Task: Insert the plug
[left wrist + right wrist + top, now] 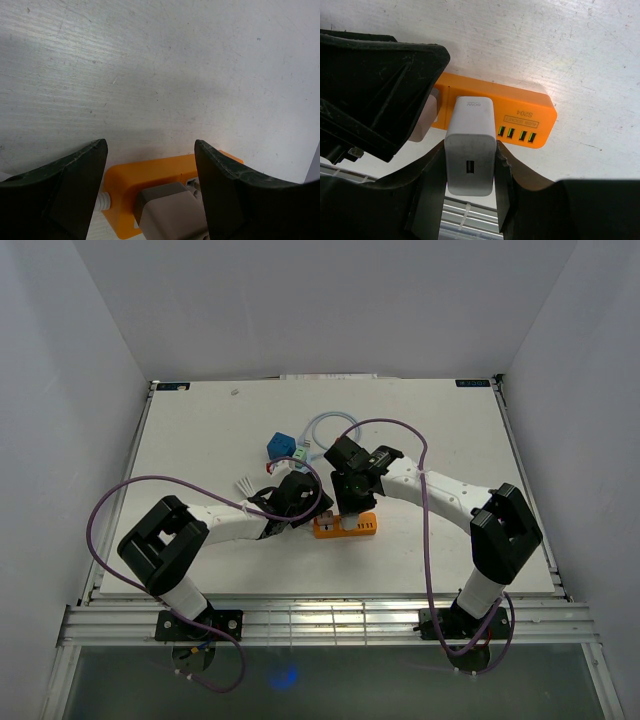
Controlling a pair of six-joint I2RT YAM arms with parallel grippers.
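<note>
An orange power strip [347, 527] lies on the white table in front of both arms. My right gripper [470, 175] is shut on a white charger plug [470, 135], one finger [427, 192] pressed on each of its sides. The plug stands against the strip's [520, 112] top, next to a row of USB ports [517, 135]. My left gripper [150, 150] is open and straddles the cable end of the strip [150, 172]. A grey plug [172, 210] sits in the strip between the fingers [75, 185], with a gap on its left side.
A blue block [281, 445] and a coiled pale cable [325, 425] lie behind the grippers, and a small white piece [245, 485] lies to the left. Purple cables [425, 470] loop over both arms. The table's front rail [320, 620] runs well below the strip.
</note>
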